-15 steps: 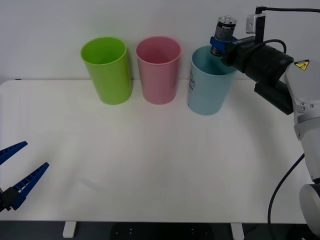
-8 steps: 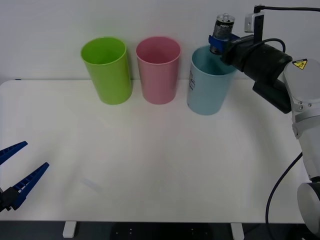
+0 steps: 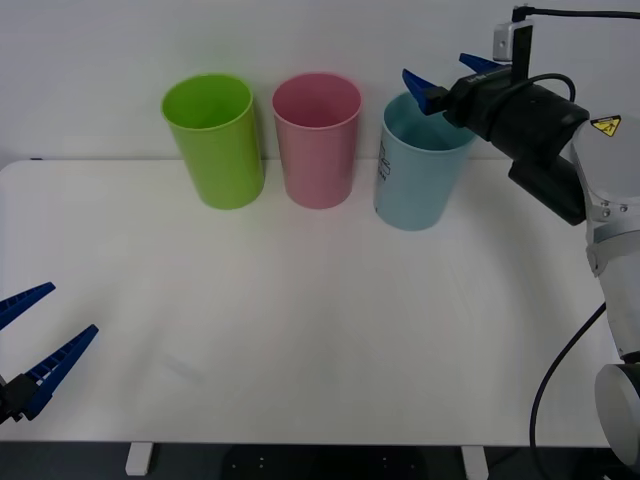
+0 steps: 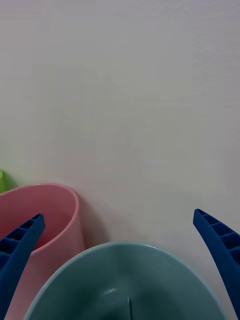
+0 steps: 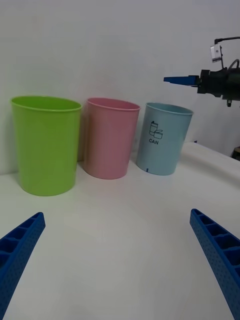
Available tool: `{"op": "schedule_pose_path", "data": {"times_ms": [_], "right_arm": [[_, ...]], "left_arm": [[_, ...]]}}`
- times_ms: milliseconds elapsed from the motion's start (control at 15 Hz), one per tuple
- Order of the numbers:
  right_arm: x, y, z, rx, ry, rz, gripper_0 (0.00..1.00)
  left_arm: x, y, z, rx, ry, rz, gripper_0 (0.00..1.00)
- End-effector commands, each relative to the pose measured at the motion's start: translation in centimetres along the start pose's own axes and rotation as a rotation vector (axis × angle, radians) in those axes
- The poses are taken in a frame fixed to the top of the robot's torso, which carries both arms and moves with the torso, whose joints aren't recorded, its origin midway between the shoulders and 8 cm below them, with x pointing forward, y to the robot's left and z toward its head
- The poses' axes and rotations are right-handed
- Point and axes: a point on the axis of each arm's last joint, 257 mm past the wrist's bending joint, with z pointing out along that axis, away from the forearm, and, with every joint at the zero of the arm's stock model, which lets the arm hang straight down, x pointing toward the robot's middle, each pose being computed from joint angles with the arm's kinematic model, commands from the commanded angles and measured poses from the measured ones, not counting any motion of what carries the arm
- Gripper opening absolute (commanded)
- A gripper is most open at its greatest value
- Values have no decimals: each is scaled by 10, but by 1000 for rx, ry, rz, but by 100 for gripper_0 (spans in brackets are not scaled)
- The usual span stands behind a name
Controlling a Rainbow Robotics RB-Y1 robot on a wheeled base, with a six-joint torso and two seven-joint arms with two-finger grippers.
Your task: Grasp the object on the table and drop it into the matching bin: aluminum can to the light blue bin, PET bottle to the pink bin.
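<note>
Two blue ribbed fingers of the right gripper (image 3: 442,78) are seen spread wide apart above the rim of the light blue bin (image 3: 420,175), with nothing held between them. In the right wrist view, the same fingers (image 4: 20,245) are placed at either side of the bin's open mouth (image 4: 125,280), which lies directly beneath them. The aluminum can cannot be made out in any view; the inside of the light blue bin is shown only partly, so its whereabouts cannot be told. The right arm is stretched forward and inward from the robot's right side, its black wrist held roughly level over the far right part of the table (image 3: 300,330), with a cable looped behind it.

The light blue bin is stood upright at the far edge of the table, and a dark printed marking reading "CAN" is borne on its side (image 5: 156,134). Just beside it, toward the robot's left, the pink bin (image 3: 318,140) is stood upright, and next to that a lime green bin (image 3: 214,140). The three are set in a row, close together but apart.

The left gripper (image 3: 30,345) is parked well above the near left corner of the table, its fingers spread and empty, well apart from the bins.
</note>
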Motion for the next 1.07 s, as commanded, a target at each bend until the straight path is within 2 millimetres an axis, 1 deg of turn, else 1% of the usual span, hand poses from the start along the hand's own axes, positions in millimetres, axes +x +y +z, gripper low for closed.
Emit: {"op": "schedule_pose_path", "data": {"times_ms": [67,133,267,467,533,600,733,800,1067], "right_arm": [[-6,-1,-3,-8,-15,6,100],[-10,-1,-6,-13,-23,8,100],[-13,4,-22,-18,-49,-3,100],[-6,23,-50,-52,-60,-30,100],[-3,30,-60,-70,-58,-35,100],[2,39,-74,-89,-55,-45,100],[7,55,-94,-121,-53,-53,100],[12,63,-107,-140,-45,-63,100],[32,85,-145,-200,-8,-76,100]], "left_arm": [[0,0,0,0,0,0,100],[0,0,0,0,0,0,100],[0,0,0,0,0,0,100],[0,0,0,0,0,0,100],[0,0,0,0,0,0,100],[0,0,0,0,0,0,100],[0,0,0,0,0,0,100],[0,0,0,0,0,0,100],[0,0,0,0,0,0,100]]}}
